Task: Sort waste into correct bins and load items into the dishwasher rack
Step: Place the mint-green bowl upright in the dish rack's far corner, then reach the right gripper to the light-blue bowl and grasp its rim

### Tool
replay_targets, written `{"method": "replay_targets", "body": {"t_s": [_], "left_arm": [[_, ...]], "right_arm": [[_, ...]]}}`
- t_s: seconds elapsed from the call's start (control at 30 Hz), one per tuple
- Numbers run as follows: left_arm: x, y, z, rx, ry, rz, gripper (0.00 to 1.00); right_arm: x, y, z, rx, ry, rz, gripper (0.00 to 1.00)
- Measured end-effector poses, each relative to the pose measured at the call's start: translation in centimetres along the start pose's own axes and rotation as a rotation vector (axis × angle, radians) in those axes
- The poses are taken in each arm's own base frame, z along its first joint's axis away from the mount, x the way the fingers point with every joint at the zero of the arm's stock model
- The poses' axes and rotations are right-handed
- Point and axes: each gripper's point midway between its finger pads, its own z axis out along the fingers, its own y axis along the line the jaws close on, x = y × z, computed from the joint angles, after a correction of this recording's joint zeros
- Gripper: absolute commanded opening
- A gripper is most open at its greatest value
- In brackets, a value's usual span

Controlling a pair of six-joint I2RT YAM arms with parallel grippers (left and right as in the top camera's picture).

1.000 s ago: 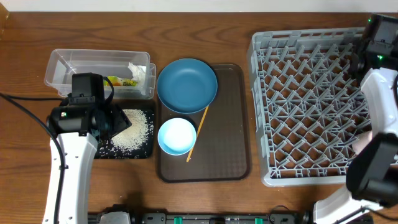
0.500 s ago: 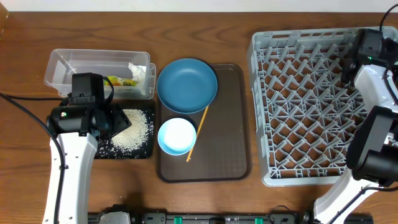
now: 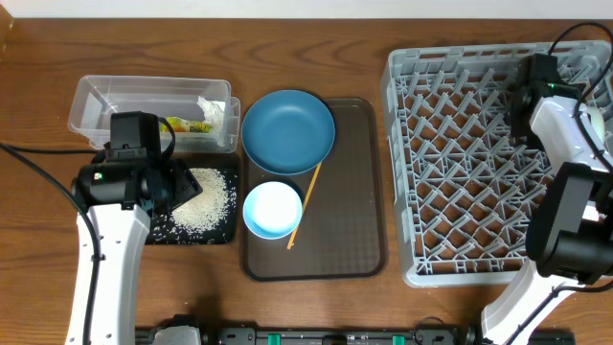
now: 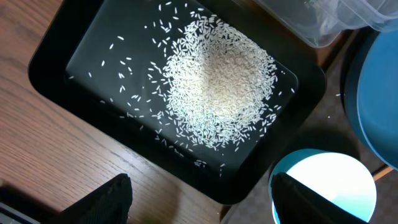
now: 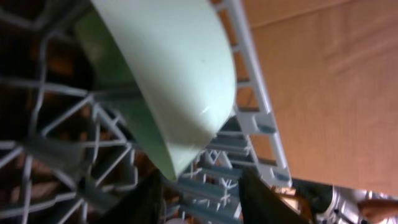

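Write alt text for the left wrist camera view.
A heap of white rice, with stray grains around it, lies in a black tray on a wooden table. A clear tub, a blue plate and a white bowl edge the right side; the left gripper stands open at the bottom.

Overhead straight down on table (image 3: 306, 38); left wrist close above black tray (image 4: 93, 37), right wrist tight against rack (image 5: 254, 74).
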Motion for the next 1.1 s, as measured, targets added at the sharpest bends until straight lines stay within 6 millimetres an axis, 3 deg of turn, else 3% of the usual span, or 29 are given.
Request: {"method": "replay_targets", "body": {"t_s": [0.2, 0.3, 0.33, 0.47, 0.57, 0.67, 0.83, 0.97, 1.1], "left_arm": [[0.0, 0.0, 0.0, 0.0, 0.0, 0.0, 0.74], [0.0, 0.0, 0.0, 0.0, 0.001, 0.0, 0.74], [0.0, 0.0, 0.0, 0.0, 0.0, 0.0, 0.74], [0.0, 0.0, 0.0, 0.0, 0.0, 0.001, 0.83], [0.0, 0.0, 0.0, 0.0, 0.0, -0.003, 0.85], [0.0, 0.0, 0.0, 0.0, 0.0, -0.003, 0.86], [0.0, 0.0, 0.0, 0.0, 0.0, -0.003, 0.86], [0.2, 0.1, 0.0, -0.004, 0.008, -0.003, 0.86], [0.2, 0.1, 0.0, -0.006, 0.01, -0.002, 0.86]], "right_arm": [[0.1, 0.3, -0.5, -0.053, 0.004, 0.015, 0.61], [-0.6, -0.8, -2.1, -0.119, -0.031, 0.074, 0.73], [-0.9, -1.4, -3.0, -0.148, -0.051, 0.103, 0.78], [-2.7, -3.7, -7.9, -0.359, -0.17, 0.235, 0.77], [-3.3, -3.6, -12.9, -0.617, -0.258, 0.273, 0.78], [-3.0, -0.9, -18.3, -0.899, -0.305, 0.217, 0.8], [-0.2, 6.1, -27.0, -1.245, -0.305, -0.008, 0.81], [4.1, 12.0, -33.1, -1.392, -0.28, -0.236, 0.8], [9.4, 17.1, -37.1, -1.456, -0.227, -0.441, 0.79]]}}
